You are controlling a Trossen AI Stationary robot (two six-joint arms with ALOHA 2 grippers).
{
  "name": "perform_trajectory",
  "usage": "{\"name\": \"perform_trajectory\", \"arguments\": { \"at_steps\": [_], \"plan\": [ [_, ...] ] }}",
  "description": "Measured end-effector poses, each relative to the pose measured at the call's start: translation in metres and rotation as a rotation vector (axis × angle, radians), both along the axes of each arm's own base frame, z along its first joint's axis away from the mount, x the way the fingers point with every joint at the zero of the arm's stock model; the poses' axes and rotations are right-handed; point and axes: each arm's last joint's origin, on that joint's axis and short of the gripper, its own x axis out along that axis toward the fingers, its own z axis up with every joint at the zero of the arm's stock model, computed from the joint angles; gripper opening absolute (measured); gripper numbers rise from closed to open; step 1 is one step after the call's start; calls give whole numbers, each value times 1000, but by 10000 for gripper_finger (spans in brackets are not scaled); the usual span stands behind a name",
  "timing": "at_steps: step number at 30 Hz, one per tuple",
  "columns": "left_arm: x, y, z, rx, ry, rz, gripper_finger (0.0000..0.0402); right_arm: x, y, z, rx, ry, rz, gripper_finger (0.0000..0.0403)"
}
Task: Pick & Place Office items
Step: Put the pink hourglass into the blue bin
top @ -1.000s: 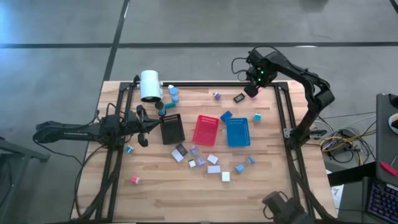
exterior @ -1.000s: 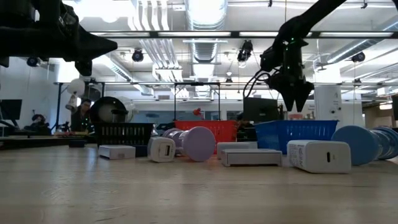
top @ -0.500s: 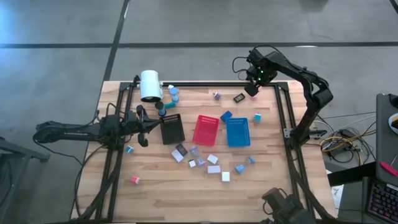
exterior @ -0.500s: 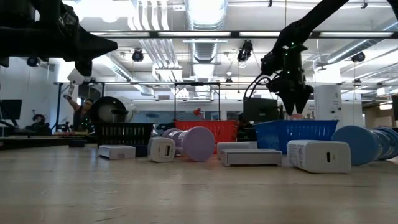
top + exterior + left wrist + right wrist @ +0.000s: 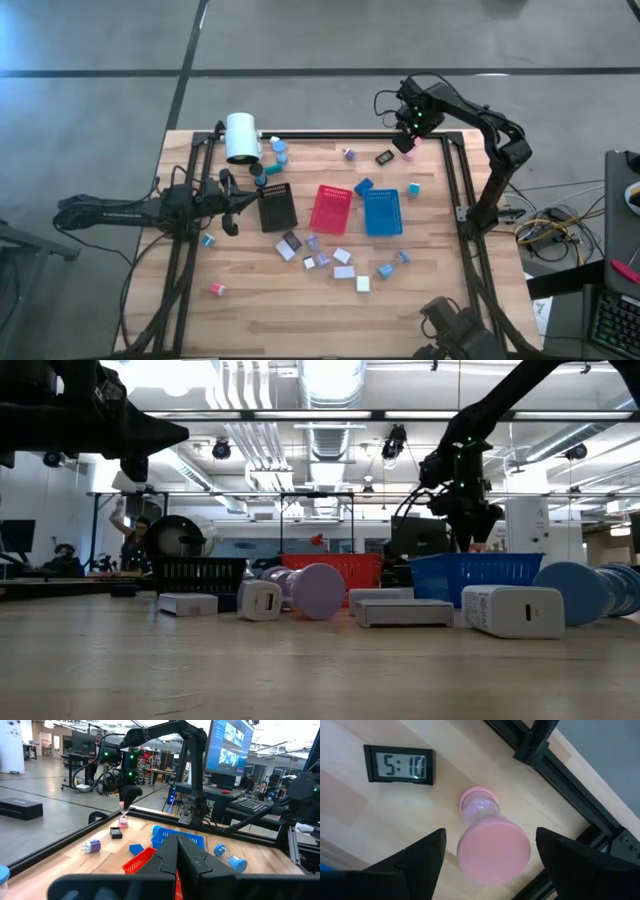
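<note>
A small pink hourglass-shaped piece [image 5: 492,840] stands upright on its lower cap near the table's far right corner; it also shows in the left wrist view [image 5: 123,821]. My right gripper [image 5: 490,837] hangs over it, pointing down and open. One finger stands on either side of the top cap with a gap to each. The right gripper also shows in the high view [image 5: 407,142] and the low view [image 5: 468,538]. A small black digital clock [image 5: 400,765] lies beside the piece. My left gripper [image 5: 232,205] waits shut and empty at the table's left, beside the black tray [image 5: 277,207].
Red tray [image 5: 331,209] and blue tray [image 5: 382,212] lie mid-table. Several small white, grey and lavender blocks [image 5: 330,255] lie on the near side of the trays. A white cylinder [image 5: 241,137] lies at the far left. The black frame rail [image 5: 560,785] runs close behind the pink piece.
My right gripper has come down toward the pink piece at the far right corner, staying open.
</note>
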Motion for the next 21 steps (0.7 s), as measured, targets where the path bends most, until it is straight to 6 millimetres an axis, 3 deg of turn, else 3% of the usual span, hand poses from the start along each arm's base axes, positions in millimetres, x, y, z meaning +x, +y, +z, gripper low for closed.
{"name": "perform_trajectory", "arguments": {
  "at_steps": [21],
  "plan": [
    [0, 0, 0, 7, 2, 4, 5, -1, 2, -3, 18, 16, 4, 231]
  ]
}}
